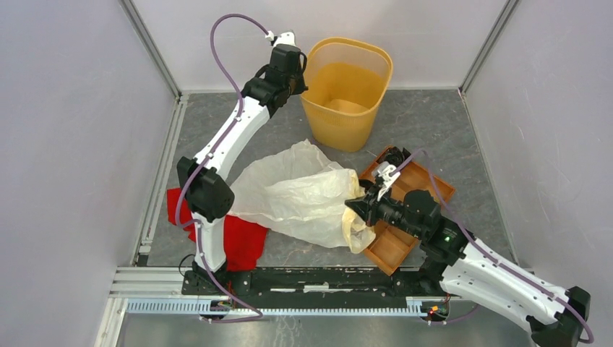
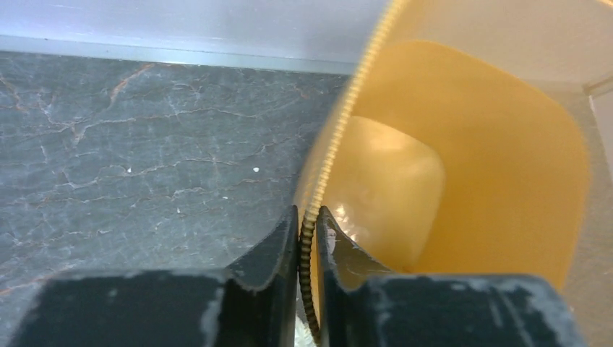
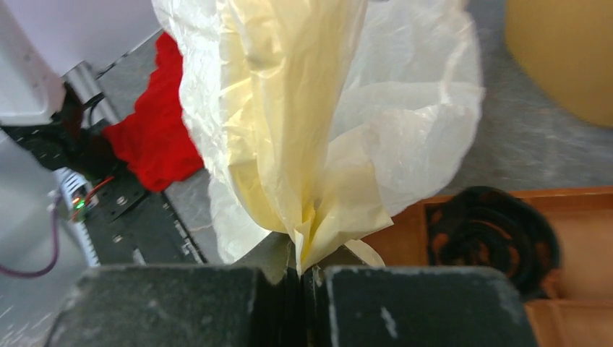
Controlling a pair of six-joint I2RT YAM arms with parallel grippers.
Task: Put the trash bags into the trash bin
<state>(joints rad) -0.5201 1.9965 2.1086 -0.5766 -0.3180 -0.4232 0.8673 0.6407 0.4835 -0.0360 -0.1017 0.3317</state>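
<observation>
left pincer [image 2: 309, 238] clamped on trash bin [image 1: 340, 124] rim, right pincer [image 3: 303, 271] clamped on trash bag [image 1: 303, 195]: lift bag high, then over rim.

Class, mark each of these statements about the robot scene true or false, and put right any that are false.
1. The right gripper is shut on the trash bag. True.
2. The trash bag already lies inside the trash bin. False: it lies on the table, in front of the bin.
3. The left gripper pinches the trash bin's rim. True.
4. The red cloth hangs over the bin's rim. False: it lies on the table at the near left, apart from the bin.
5. The trash bin lies tipped on its side. False: it stands upright.
</observation>
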